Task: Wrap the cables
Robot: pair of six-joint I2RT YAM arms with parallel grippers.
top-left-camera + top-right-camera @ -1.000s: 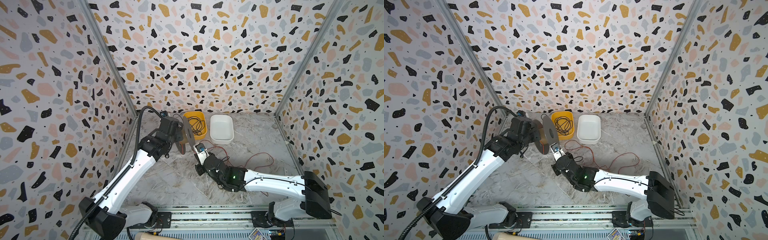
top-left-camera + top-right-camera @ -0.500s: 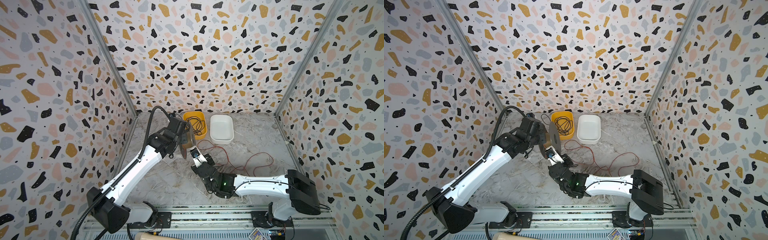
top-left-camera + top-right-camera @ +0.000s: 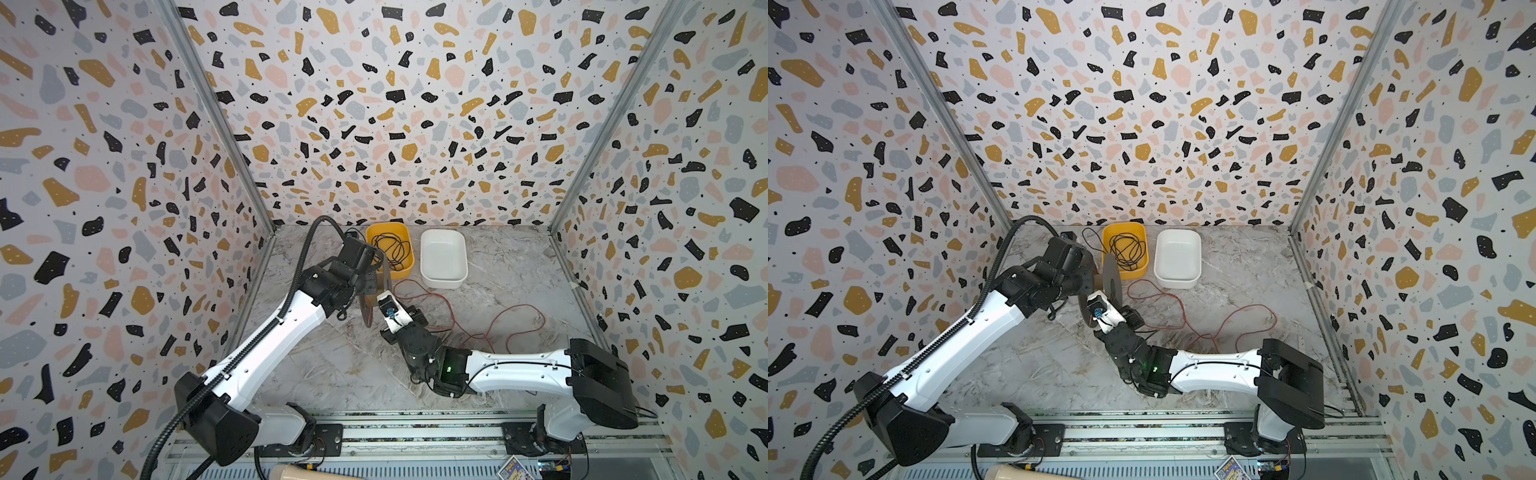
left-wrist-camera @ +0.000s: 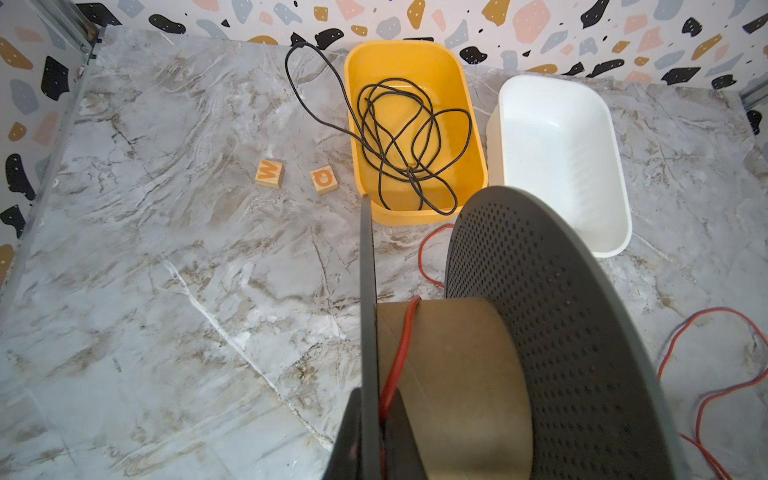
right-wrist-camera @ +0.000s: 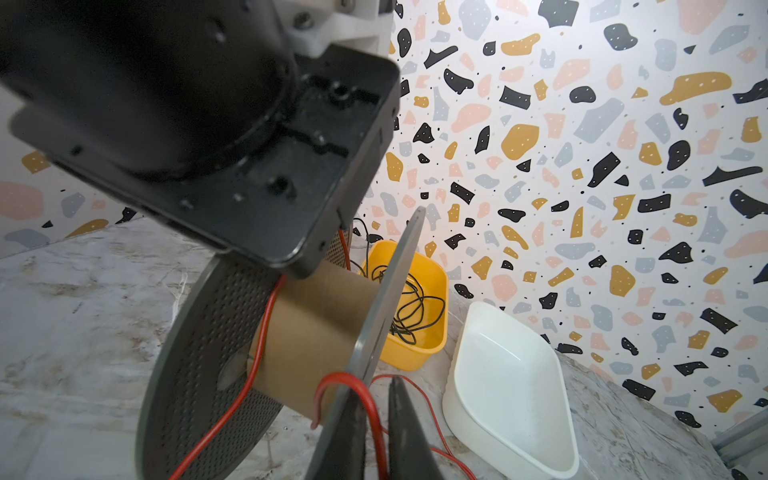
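Note:
The cables are one long red-orange wire (image 3: 515, 309) (image 3: 1246, 309) lying in loose loops on the marble floor. My left gripper (image 4: 374, 399) (image 3: 365, 276) is shut on one grey flange of a spool (image 4: 453, 374) (image 5: 311, 328) (image 3: 1111, 278), pinching a stretch of the wire (image 4: 399, 353) against it. The spool is held in the air with a single strand crossing its cardboard core. My right gripper (image 5: 374, 384) (image 3: 384, 297) is at the rim of the other flange. Its jaws are slightly parted, and the wire (image 5: 365, 399) hooks over that rim and runs between them.
A yellow tub (image 3: 405, 266) (image 4: 415, 58) holding a coiled black wire (image 4: 411, 137) stands at the back, with a white tub (image 3: 442, 257) (image 5: 511, 386) beside it. Two wooden letter blocks (image 4: 270, 174) (image 4: 323, 179) lie left of the yellow tub. Patterned walls close three sides.
The left arm carried the spool a little rightward and nearer. The right gripper rose a little at the spool's rim, and its jaws have parted slightly around the wire.

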